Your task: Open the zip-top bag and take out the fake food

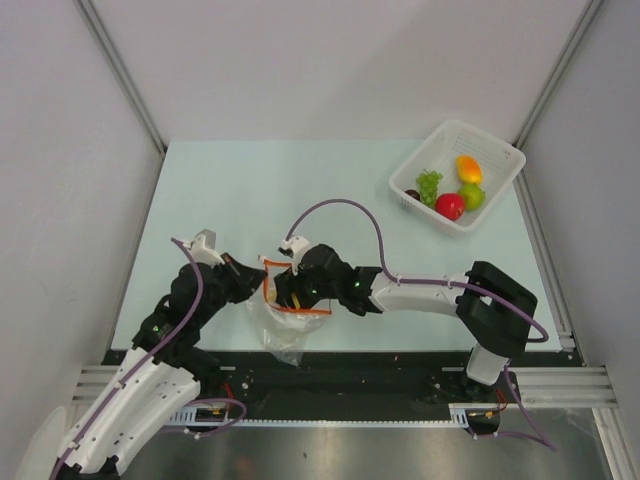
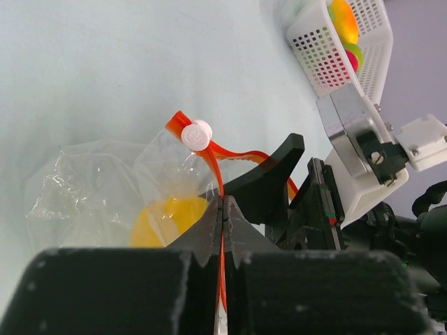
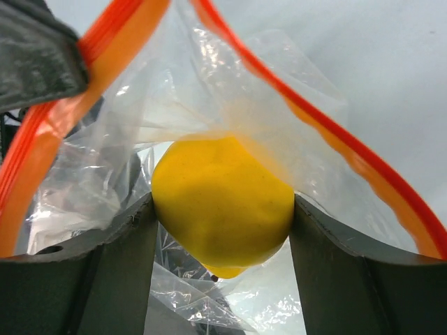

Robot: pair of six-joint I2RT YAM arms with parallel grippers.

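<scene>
Right gripper [image 3: 222, 206] clasps pear [image 3: 216, 185] in bag [image 3: 209, 84].

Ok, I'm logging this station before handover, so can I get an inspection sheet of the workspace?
Surface: pale green table top, flat.
Job's things: zip-top bag near the arms, mouth open, yellow fruit inside; grapes, red apple, green fruit and orange-yellow fruit in the white basket at the far right.
Clutter: nothing seen.
Grippers: left gripper shut on the bag's orange zip strip; right gripper inside the bag, closed on the yellow fruit.
Cables: purple cables looped along both arms.
Surroundings: grey enclosure walls.
</scene>
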